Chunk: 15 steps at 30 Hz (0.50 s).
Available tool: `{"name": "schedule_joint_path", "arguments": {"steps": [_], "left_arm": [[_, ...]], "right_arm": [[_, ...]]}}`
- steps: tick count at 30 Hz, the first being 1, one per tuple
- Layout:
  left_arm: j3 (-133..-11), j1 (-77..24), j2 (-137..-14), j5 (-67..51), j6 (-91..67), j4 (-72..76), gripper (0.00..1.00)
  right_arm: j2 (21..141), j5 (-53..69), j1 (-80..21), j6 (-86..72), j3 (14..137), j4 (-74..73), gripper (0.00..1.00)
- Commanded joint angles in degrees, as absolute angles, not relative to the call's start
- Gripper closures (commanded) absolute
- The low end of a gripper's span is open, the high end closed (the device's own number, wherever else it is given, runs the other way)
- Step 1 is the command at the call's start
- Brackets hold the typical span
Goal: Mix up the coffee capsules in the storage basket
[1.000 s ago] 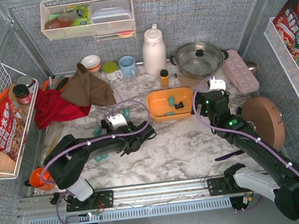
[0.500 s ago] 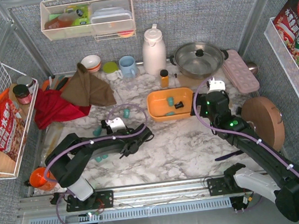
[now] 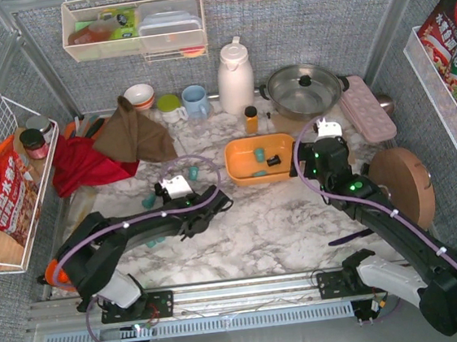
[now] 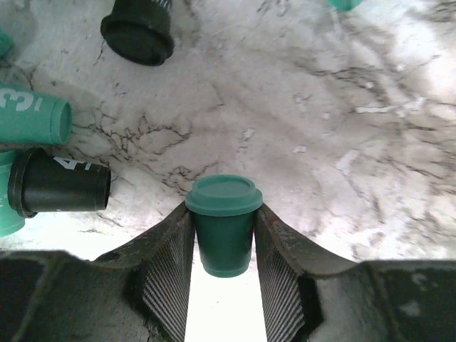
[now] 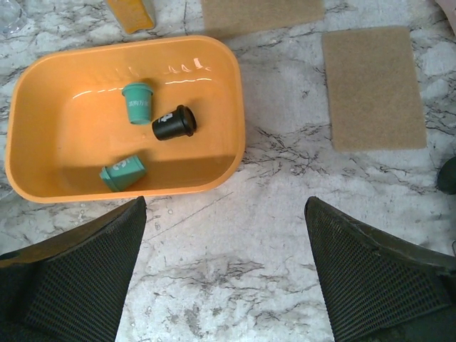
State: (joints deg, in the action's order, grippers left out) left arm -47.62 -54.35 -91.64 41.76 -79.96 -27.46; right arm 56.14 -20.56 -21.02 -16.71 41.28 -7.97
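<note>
The teal capsule (image 4: pixel 224 224) is light, stiff and smooth-walled, tapering below a wider lip. Take it across the body just under that lip, and gently, since a thin pod likely dents or squirts free. Your left gripper (image 4: pixel 224 217) pinches it exactly so, over the marble table (image 4: pixel 342 107), well apart from the orange storage basket (image 5: pixel 240 107), where two teal capsules (image 5: pixel 137 102) and a black one lie. Your right gripper (image 5: pixel 224 214) hangs spread wide just beside the basket. The left wrist view shows the pinch and loose capsules nearby. The top view hides the pinch but shows both arms and the basket together.
</note>
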Motion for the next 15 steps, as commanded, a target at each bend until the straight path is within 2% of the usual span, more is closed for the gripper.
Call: {"name": "schedule_joint_path", "arguments": {"steps": [1,5,12,15], "left_arm": [[-46.27,-54.4,-86.51,41.74,-72.45,-22.21,0.54],[-43.59,-54.38,-80.27,39.74,-62.13,-13.14,0.49],[-36.2,-54.44,-69.67,30.8,-41.56,6.14,0.47],[-36.94,-54.0,-68.89,32.98,-40.76,4.04,0.45]], "right_arm": [[56.71,-18.06,-21.1,-16.45,42.89,-8.81,0.02],[57.29,-16.16,-21.18,-16.17,43.77,-9.67,0.02],[57.06,-10.24,-21.89,-16.53,46.31,-12.37,0.02],[56.89,-9.06,-22.43,-16.19,46.81,-13.4,0.02]]}}
